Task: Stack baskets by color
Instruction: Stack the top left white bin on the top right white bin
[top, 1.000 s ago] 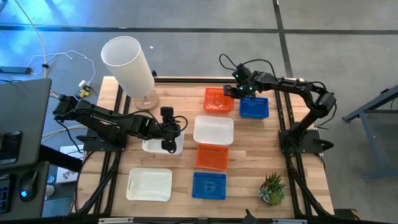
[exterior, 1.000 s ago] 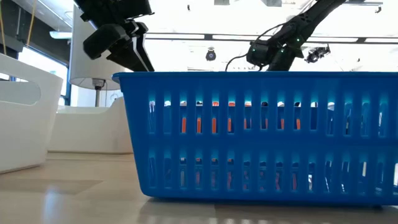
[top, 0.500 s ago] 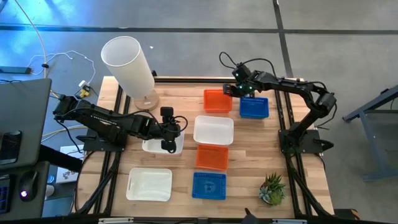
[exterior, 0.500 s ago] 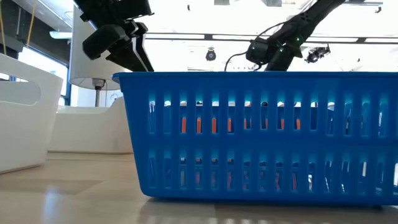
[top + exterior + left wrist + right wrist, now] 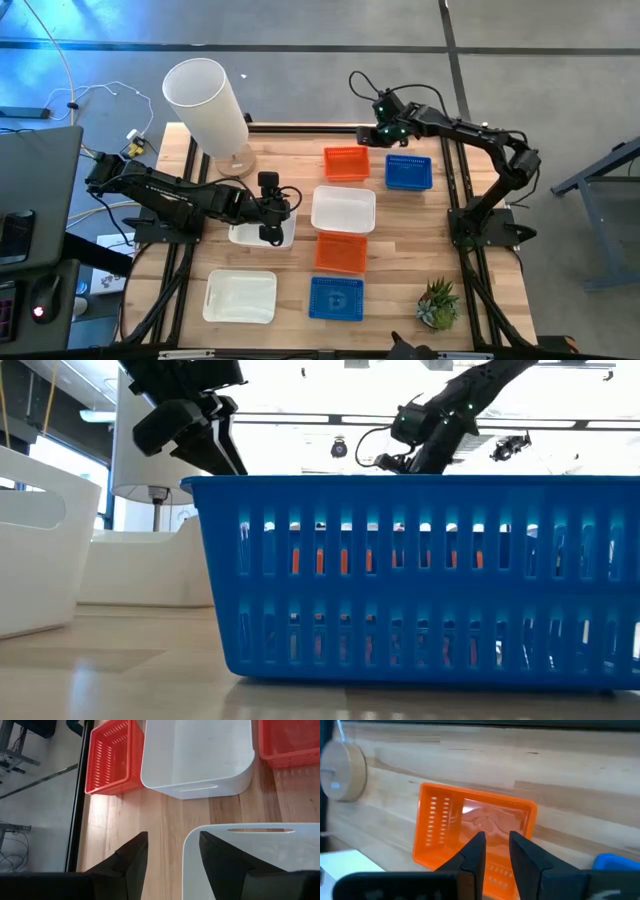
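Wooden table (image 5: 290, 200) seen from above, tall white cylinder (image 5: 207, 103) on a wooden base at its far left corner.

Left arm reaches in from the left; left end effector (image 5: 270, 232) hovers over the far right corner of a white basket (image 5: 247, 236) left of centre. Left wrist view shows its fingers (image 5: 131, 861) spread apart, both above that basket's rim, not clenched on it.

Right arm comes from the right across the far edge; right end effector (image 5: 374, 137) hangs above the table just beyond the far orange basket (image 5: 347, 163). Right wrist view: fingers (image 5: 474, 854) slightly parted, nothing between them, orange basket (image 5: 470, 837) lying free on the wood below. So released.

Baskets, all apart, none nested as far as can be told:
- white basket in the centre (image 5: 343, 209)
- white basket at near left (image 5: 241, 297)
- far orange basket, blue basket (image 5: 408, 172) just beside it on the right
- second orange basket (image 5: 341, 253) just in front of the centre white one
- second blue basket (image 5: 336, 298) at the near edge, filling the low view (image 5: 420, 580)

Small green potted plant (image 5: 437, 302) at the near right corner.
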Motion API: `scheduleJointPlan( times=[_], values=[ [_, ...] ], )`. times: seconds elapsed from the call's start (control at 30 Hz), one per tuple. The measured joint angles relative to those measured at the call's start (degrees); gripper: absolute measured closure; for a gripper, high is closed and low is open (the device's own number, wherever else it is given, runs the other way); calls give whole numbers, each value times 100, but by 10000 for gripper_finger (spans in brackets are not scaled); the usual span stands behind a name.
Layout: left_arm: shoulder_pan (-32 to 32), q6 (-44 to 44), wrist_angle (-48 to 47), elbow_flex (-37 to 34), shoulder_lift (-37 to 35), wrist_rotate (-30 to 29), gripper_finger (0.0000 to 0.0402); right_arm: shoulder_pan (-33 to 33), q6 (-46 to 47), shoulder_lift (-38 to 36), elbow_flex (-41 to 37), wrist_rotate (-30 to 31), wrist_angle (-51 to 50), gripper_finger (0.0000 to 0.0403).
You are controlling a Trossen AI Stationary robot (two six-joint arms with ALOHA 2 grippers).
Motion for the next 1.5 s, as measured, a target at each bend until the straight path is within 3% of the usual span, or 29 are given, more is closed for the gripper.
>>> scheduleJointPlan(
  times=[0.4, 0.7, 0.87, 1.23, 1.5],
  values=[
    [-187, -191, -491, 44, 2, 17, 236, 641, -1167, 0, 769, 72, -1416, 330],
    [-89, -496, -1666, 744, 2, 927, 236, 1543, -2006, -2, 979, 276, -1925, 330],
    [115, -492, -2009, 737, 2, 1480, 236, 1922, -2014, -2, 979, 334, -1920, 330],
    [755, -10, -1988, 459, 2, 1554, 236, 2719, -2002, -2, 979, 332, -2303, 330],
    [1143, 49, -1969, 458, 75, 1938, 236, 3466, -1604, 0, 979, 608, -2702, 330]
  ],
)
